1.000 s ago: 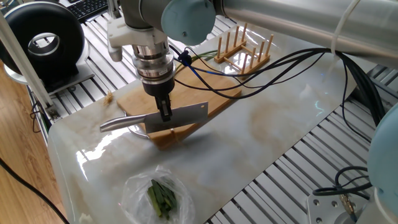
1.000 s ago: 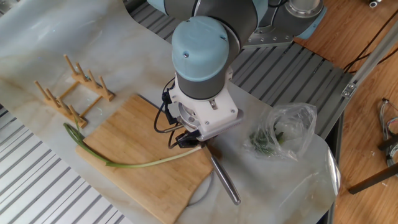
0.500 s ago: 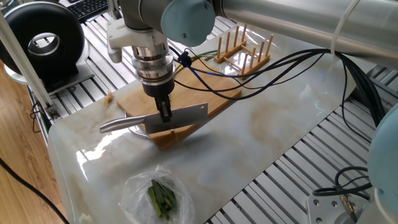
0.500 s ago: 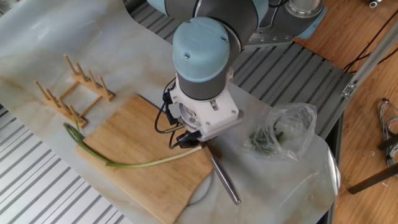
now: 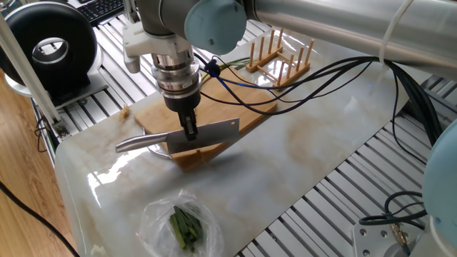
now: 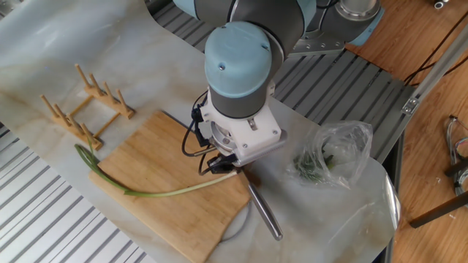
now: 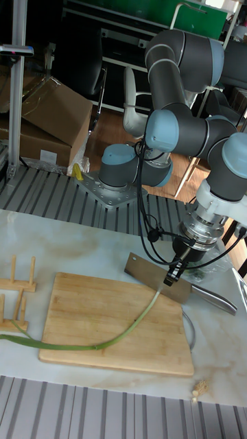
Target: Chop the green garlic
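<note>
The green garlic is one long thin stalk lying across the wooden cutting board, its pale end under the arm and its green tips hanging off the far edge. My gripper is shut on the spine of a steel cleaver, whose handle points away from the board. The blade stands over the stalk's pale end at the board's edge; whether it touches the stalk does not show. In the other fixed view the wrist hides the gripper, and only the handle shows.
A clear plastic bag with dark green leaves lies on the marble table beyond the knife handle, also the bag. A wooden dish rack stands past the board's far end. Cables hang from the arm. A small beige scrap lies by the table edge.
</note>
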Robot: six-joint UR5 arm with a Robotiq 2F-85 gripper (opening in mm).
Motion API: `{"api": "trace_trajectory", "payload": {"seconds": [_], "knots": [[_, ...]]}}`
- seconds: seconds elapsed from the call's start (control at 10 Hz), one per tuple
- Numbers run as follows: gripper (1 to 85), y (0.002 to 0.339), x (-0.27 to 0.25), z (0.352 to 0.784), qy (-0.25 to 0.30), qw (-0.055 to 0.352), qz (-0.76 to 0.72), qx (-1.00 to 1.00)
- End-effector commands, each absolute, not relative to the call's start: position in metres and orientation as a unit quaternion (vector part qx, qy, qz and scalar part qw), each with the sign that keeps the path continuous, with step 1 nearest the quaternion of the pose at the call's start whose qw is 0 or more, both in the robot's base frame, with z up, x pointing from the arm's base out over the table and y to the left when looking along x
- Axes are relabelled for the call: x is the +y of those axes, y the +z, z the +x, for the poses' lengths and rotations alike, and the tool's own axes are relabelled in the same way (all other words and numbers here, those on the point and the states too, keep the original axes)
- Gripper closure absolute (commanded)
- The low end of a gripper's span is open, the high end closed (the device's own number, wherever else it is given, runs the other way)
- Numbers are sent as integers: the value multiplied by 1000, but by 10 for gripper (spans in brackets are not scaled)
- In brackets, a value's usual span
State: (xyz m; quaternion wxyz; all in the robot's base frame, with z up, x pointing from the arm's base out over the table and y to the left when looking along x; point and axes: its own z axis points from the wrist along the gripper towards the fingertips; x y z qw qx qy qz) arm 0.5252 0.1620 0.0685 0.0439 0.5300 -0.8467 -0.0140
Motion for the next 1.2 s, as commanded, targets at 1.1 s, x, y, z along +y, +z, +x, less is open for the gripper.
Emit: {"api": "trace_trajectory", "payload": {"seconds": [1.1], "knots": [[843,63,164,527,-16,38,527,-849]]}}
